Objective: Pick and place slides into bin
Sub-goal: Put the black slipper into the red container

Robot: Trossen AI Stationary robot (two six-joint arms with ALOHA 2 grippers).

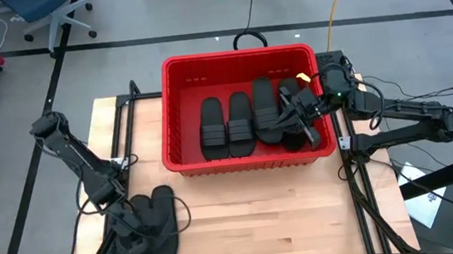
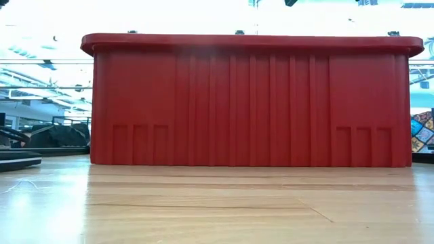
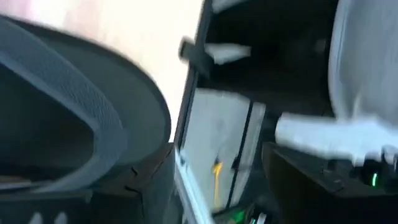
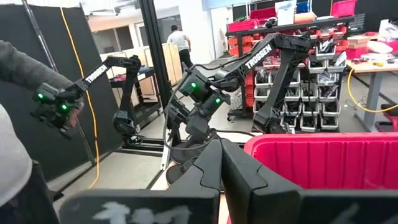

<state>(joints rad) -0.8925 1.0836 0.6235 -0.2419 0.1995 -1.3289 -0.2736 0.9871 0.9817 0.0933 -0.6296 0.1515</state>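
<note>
Red bin (image 2: 251,102) fills the low view, with four slides (image 1: 239,124) resting inside. My right gripper (image 1: 307,117) hangs over the bin's right end, holding another slide; my left gripper (image 1: 127,224) moves above the flip-flops (image 1: 159,225), opening. I think letting go comes next.

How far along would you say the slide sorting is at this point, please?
Mostly done: several slides already lie in the bin. The right gripper is above the bin over a slide on its right side, apparently placing it. The two flip-flops remain on the table's left near corner, where the left gripper is reaching.
</note>
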